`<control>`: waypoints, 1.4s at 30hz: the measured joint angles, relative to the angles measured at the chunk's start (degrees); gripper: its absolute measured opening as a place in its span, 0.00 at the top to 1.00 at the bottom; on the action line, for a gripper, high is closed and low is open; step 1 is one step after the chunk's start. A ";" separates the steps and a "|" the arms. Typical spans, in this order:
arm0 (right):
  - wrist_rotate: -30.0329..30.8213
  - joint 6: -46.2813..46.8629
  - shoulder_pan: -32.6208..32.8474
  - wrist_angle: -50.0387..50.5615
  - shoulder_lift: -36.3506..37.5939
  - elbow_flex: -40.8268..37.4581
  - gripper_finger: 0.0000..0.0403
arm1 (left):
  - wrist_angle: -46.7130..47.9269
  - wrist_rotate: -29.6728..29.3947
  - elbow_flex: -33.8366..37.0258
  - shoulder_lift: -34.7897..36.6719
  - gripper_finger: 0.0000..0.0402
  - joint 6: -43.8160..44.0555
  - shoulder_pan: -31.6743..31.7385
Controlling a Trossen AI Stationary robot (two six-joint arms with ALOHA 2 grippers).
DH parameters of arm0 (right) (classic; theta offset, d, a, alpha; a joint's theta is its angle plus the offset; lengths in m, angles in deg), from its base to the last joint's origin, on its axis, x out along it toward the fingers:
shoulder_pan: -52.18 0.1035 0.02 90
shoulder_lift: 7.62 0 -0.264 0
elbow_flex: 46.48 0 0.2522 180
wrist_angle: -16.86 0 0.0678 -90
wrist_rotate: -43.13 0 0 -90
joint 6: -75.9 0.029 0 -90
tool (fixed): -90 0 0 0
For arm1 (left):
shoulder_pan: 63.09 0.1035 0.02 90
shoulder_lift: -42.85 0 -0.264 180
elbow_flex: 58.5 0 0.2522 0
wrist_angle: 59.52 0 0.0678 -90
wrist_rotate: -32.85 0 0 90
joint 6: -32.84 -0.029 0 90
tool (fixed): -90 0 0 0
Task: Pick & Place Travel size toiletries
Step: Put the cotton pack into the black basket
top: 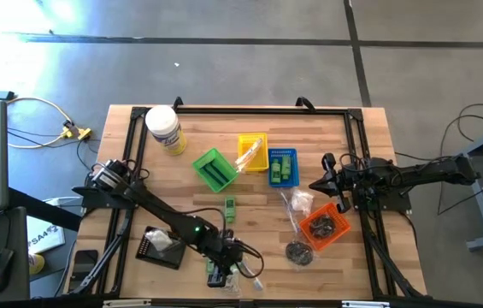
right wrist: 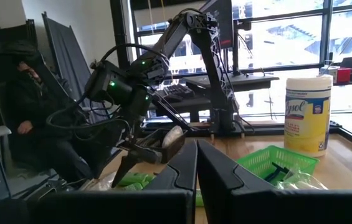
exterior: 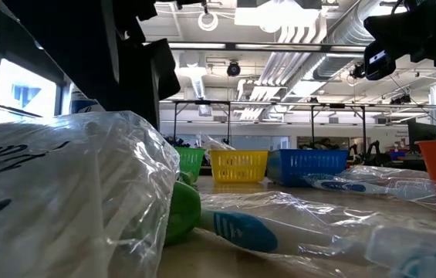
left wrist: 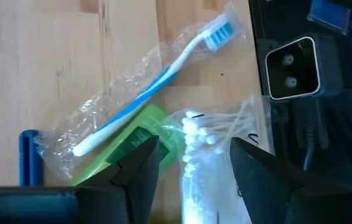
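Observation:
At the table's near edge lie several travel size toiletries: a clear bag of white cotton swabs (left wrist: 194, 134), a green packet (left wrist: 139, 138) and a wrapped blue-and-white toothbrush (left wrist: 157, 84). My left gripper (left wrist: 194, 146) (top: 228, 272) slants down over them, open, with one finger on each side of the swab bag. The low view shows the same bag (exterior: 55, 193), green packet (exterior: 183, 212) and toothbrush (exterior: 241, 229) close up. My right gripper (top: 316, 183) (right wrist: 196, 152) waits shut above the table's right side, touching nothing. My left gripper has its fingers (left wrist: 141, 165) on either side of the swab bag's near end (left wrist: 195, 163), coming slanting down from above. I cannot tell whether they touch the clear wrap. The bag lies on the table.
Green (top: 214, 169), yellow (top: 252, 152), blue (top: 282, 167) and orange (top: 325, 224) baskets stand mid-table. A white jar (top: 164, 128) is at the far left, a black tray (top: 160, 248) at the near left. Dark round pieces (top: 299, 251), a small green item (top: 230, 208) and clear packets (top: 297, 203) lie loose.

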 joint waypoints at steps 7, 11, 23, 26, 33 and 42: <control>-0.01 0.00 0.00 0.04 0.00 0.00 0.99 | -1.33 1.43 -0.14 -3.00 0.52 -0.48 0.15; 0.19 0.00 0.00 0.03 0.00 0.00 0.99 | -1.43 0.89 -0.15 -3.10 0.52 -1.35 0.17; 0.18 -0.02 0.02 -0.02 0.00 0.00 0.99 | -0.19 0.93 0.01 -2.52 0.93 -1.67 0.15; 0.18 -0.02 0.01 -0.01 0.00 0.00 0.99 | 0.01 0.91 0.13 -1.67 0.97 -1.83 0.11; 0.18 -0.02 0.00 0.01 0.01 0.00 0.99 | 2.46 -1.67 0.11 4.18 0.99 -2.40 0.15; 0.18 -0.02 0.02 0.39 0.00 0.00 0.99 | 13.16 -7.54 0.07 17.12 1.00 -3.09 -0.67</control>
